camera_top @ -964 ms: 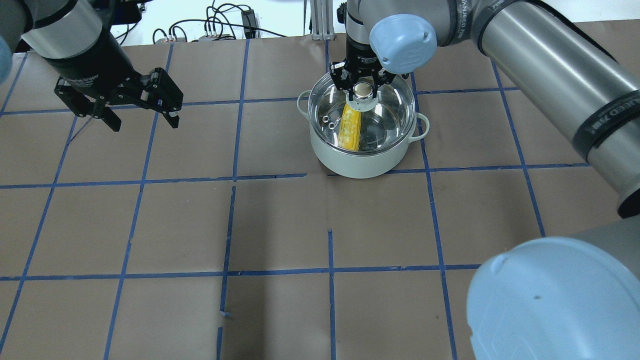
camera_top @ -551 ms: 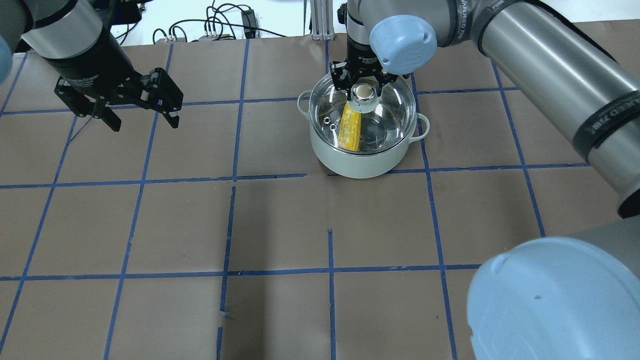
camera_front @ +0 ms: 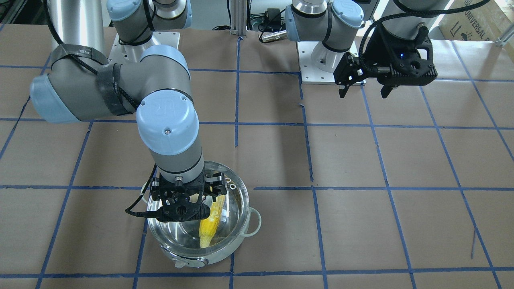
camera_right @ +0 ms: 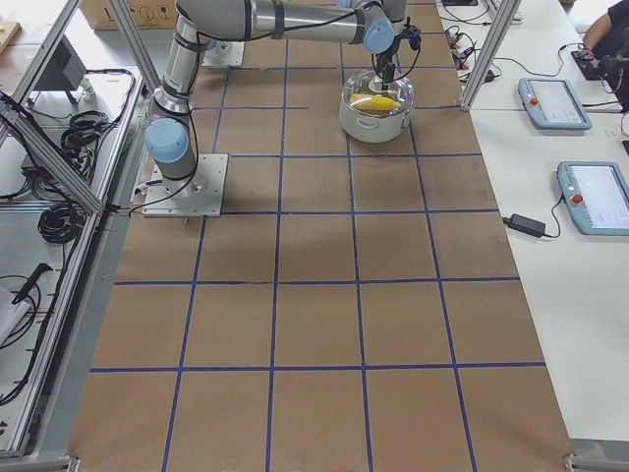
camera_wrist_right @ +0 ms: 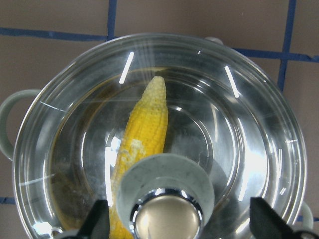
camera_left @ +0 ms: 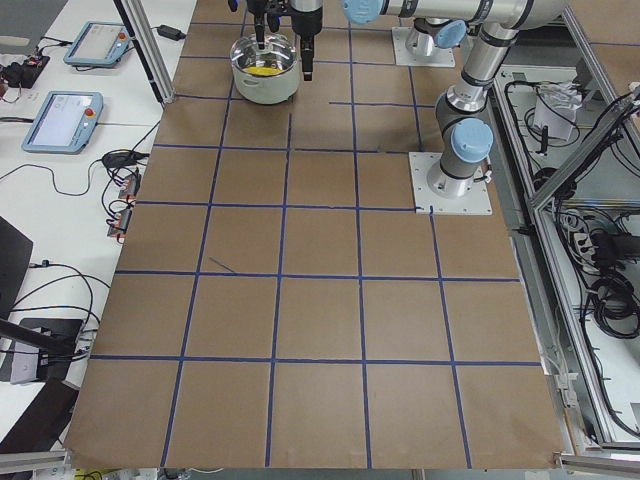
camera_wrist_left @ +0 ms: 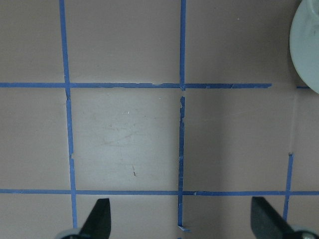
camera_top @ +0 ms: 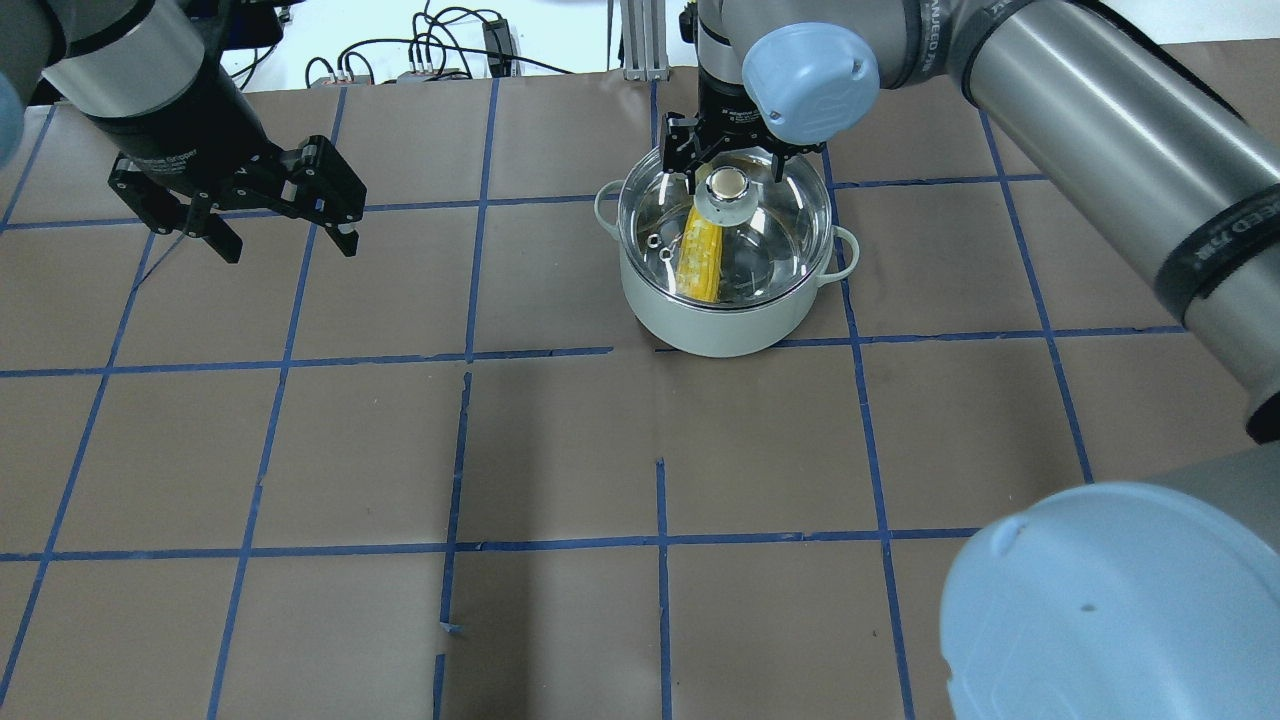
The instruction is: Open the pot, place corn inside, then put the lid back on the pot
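We note the round clear glass lid [camera_top: 775, 225] resting on the rim of the round mint-white, steel-lined pot [camera_top: 715, 325], which stands on the brown taped surface [camera_top: 560, 450]. The tapered yellow corn cob [camera_top: 698, 262] lies inside, under the glass. The right gripper [camera_top: 729, 168] hovers over the beige lid knob [camera_top: 727, 182], its fingers [camera_wrist_right: 99, 223] spread wide and clear of it. We judge the lid placed. The left gripper [camera_top: 288, 242] hangs well apart, fingers wide and empty, out of the way.

The right arm [camera_front: 72, 94] and left arm [camera_front: 309, 16] are silver-grey tubes with pale blue round joint caps [camera_front: 166, 120]. Black straps [camera_front: 107, 86] band the right one. The left gripper [camera_front: 364, 94] and right gripper [camera_top: 727, 178] are black.
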